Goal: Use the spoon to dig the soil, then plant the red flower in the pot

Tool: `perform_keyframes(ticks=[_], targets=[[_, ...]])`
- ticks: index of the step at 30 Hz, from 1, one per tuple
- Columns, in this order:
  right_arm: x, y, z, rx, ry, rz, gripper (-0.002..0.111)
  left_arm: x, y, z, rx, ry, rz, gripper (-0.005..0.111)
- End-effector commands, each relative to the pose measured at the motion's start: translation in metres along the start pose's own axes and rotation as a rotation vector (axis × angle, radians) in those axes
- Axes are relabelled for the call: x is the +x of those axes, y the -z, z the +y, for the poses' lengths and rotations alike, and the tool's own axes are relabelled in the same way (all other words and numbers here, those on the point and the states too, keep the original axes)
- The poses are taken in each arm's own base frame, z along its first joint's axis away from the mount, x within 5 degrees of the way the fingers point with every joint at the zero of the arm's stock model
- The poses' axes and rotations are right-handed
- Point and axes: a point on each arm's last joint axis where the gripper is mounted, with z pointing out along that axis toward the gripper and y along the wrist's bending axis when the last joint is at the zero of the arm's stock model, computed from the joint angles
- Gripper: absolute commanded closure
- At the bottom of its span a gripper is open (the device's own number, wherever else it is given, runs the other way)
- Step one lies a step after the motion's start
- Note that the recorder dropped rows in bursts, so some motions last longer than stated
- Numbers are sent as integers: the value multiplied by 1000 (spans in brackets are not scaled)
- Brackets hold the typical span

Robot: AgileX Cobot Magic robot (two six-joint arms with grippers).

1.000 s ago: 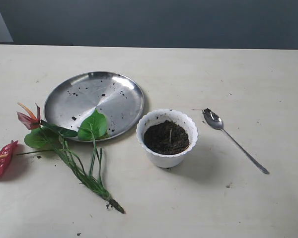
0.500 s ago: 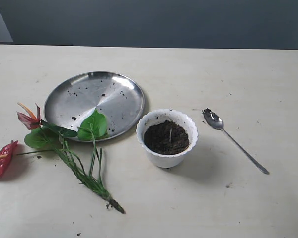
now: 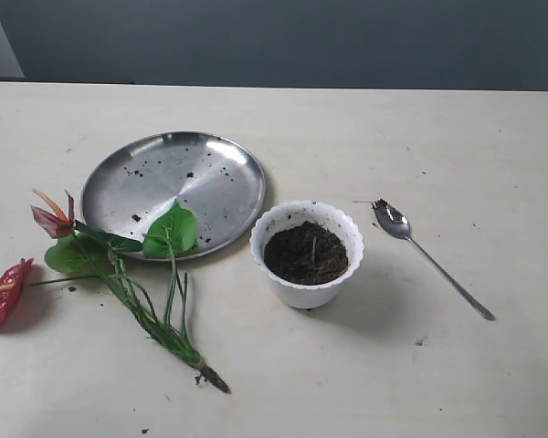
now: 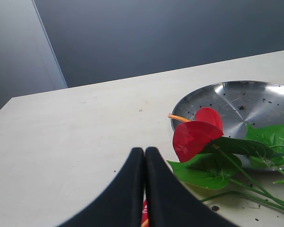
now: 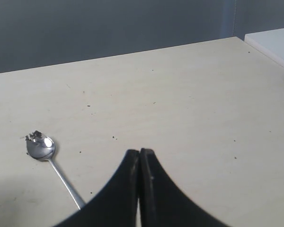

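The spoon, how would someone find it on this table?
On the pale table, find the small white plastic flowerpot with a ruffled rim. Right of it in the exterior view lies the slim silver metal teaspoon. It is long and thin with soil crumbs on its bowl, unlike the round steel plate.

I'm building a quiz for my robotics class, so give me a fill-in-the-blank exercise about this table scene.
In the exterior view, the spoon lies to the ____ of the pot.
The soil sits in the pot, which is ____.
The left gripper and right gripper are both ____.
Missing: right; white; shut.
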Motion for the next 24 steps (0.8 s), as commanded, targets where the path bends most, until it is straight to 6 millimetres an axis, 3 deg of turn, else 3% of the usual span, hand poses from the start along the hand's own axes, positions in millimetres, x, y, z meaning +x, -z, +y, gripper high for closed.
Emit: perform_keyframes(ticks=[1,4,7,9,10,12,14,17,18,20,21,22,24], targets=[[-1,0,1,-23,9,-15,109,-1,0,0,4,8,-6,105],[-3,0,2,-25,13,-35,109,-1,0,0,4,8,-6,105],[-19,2,2,-19,129,-212,109,-1,0,0,4,8,-6,105],[-30,6,5,-79,-61,-344,109,-1,0,0,4,8,-6,105],[-40,10,5,-156,-403,-436,109,-1,0,0,4,8,-6,105],[-47,13,0,-205,-693,-518,109,-1,0,0,4,8,-6,105],[-43,11,1,-222,-789,-465,109,-1,0,0,4,8,-6,105],[-40,10,6,-231,-672,-384,109,-1,0,0,4,8,-6,105],[-52,16,11,-255,-557,-378,109,-1,0,0,4,8,-6,105],[-83,24,18,-257,-350,-338,109,-1,0,0,4,8,-6,105],[-109,26,23,-252,-240,-308,109,-1,0,0,4,8,-6,105],[-125,23,28,-244,-153,-277,109,-1,0,0,4,8,-6,105],[-175,11,42,-243,32,-219,109,-1,0,0,4,8,-6,105]])
